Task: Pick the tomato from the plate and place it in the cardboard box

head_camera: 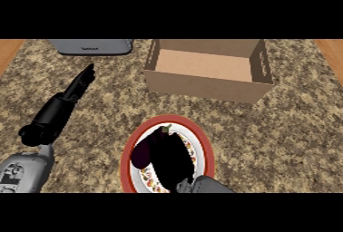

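Speckled granite surface (87,122). Right hand (171,161), finger state unclear, covers the dark eggplant-like item (144,149) on plate (201,136); cardboard box (208,68) beyond. Risk: blind, off-centre grasp.

**Left robot hand straight, right robot hand low and dark**

The left forearm enters near the tabletop's front left corner, grey at the elbow end, black toward the wrist. The left robot hand (81,81) stretches toward the far edge, fingers straight and together. The right forearm shows only as a grey stub at the front edge; the right robot hand (171,158) is a dark shape, fingers indistinct.
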You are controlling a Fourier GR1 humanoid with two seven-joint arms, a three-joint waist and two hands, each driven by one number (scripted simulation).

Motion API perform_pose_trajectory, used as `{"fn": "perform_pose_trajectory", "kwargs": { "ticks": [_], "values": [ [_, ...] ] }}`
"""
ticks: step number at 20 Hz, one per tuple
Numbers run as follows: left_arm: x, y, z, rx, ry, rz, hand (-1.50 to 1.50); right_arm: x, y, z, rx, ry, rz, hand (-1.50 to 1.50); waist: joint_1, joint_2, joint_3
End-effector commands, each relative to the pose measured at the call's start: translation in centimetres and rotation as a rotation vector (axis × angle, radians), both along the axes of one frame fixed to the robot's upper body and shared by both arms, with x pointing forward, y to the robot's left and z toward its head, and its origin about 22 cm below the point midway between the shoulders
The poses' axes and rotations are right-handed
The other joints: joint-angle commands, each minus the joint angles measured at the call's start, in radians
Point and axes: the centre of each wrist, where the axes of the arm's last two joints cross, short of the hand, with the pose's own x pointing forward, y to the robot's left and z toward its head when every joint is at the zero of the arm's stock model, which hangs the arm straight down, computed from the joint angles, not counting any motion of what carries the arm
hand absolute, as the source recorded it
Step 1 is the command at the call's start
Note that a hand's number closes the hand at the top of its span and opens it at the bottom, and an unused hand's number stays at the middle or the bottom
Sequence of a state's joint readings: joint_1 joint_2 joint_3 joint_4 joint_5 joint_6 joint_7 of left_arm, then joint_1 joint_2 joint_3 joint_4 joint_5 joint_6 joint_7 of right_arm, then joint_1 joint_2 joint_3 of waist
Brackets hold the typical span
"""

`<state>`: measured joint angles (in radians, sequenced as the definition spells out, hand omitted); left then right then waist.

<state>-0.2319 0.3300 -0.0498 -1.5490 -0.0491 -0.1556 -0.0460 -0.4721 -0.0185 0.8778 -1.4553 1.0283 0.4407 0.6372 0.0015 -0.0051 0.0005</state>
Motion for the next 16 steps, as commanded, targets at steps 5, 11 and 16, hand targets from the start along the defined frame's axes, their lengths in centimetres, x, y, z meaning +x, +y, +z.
{"fn": "perform_pose_trajectory", "kwargs": {
  "ticks": [5, 11, 16],
  "values": [
    [0.6, -1.2, 0.1, -0.013, -0.004, -0.004, 0.00, 0.3, -0.6, -1.2, 0.025, -0.102, 0.136, 1.50, -0.002, 0.005, 0.000],
    [-0.1, -1.5, -1.1, -0.008, -0.004, -0.045, 0.00, 1.2, 1.8, 1.1, 0.218, -0.024, 0.431, 1.50, 0.034, 0.015, 0.000],
    [0.5, -1.7, -0.5, 0.002, -0.011, -0.050, 0.00, 2.2, 2.7, 0.8, 0.364, -0.021, 0.606, 1.50, 0.045, 0.016, 0.000]
  ]
}}
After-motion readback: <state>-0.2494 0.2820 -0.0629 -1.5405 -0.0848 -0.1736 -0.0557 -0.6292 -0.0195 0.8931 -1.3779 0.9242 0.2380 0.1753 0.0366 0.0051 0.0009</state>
